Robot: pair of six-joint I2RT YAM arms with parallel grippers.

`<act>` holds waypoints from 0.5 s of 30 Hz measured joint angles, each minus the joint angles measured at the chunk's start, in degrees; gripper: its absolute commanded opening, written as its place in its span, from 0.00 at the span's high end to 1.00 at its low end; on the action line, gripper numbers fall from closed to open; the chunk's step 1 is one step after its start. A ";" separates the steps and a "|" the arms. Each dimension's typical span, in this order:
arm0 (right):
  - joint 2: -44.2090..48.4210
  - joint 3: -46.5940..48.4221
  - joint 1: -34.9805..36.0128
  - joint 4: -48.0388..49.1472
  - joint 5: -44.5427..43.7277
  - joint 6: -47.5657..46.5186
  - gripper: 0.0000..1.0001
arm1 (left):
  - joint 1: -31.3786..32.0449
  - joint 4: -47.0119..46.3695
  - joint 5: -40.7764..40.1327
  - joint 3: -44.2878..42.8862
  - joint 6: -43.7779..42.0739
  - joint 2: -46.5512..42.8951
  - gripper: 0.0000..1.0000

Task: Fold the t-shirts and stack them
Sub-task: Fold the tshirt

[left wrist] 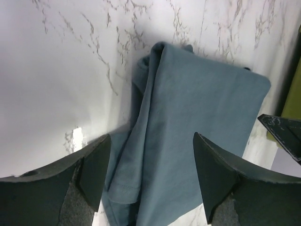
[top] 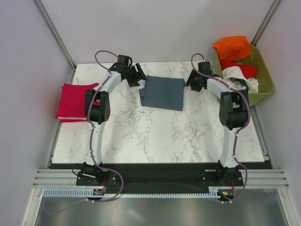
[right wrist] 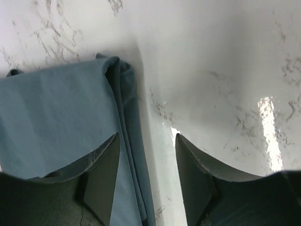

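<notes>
The slate blue-grey t-shirt (top: 163,92) lies folded on the marble surface (top: 155,136), in the upper middle of the frame. The left fingers (left wrist: 89,174) stand wide apart over its left edge, holding nothing. The right fingers (right wrist: 101,179) are spread over its right edge, also empty. A folded crimson t-shirt (top: 74,101) rests at the surface's left edge. Other tees (top: 233,47) fill the green basket (top: 264,80) at the upper right.

The blue-grey t-shirt (left wrist: 197,122) is soft, matt cloth. The table (right wrist: 225,70) looks glossy and smooth, marbled white. My fingers (left wrist: 89,174) are matt black, a little grainy.
</notes>
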State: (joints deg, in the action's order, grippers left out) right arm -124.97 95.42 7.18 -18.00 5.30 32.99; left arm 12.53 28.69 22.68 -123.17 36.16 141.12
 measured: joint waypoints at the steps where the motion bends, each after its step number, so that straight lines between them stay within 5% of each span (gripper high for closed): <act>1: 0.92 -1.53 0.09 0.74 0.22 -0.26 0.44 | 0.09 -0.20 -0.02 1.64 -0.39 -0.94 0.24; 9: 6.99 -11.17 0.46 8.13 2.67 -1.16 0.47 | 1.14 -1.51 -7.91 20.65 -5.62 -16.79 0.27; 15: 10.34 -17.79 0.48 12.26 3.91 -1.09 0.54 | 1.66 -1.33 -20.44 29.42 -10.36 -26.93 0.39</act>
State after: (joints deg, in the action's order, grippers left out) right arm -114.63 77.62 7.66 -5.74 9.21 31.90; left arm 14.20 27.35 2.24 -93.76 25.80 114.19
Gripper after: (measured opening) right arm 0.478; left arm 0.661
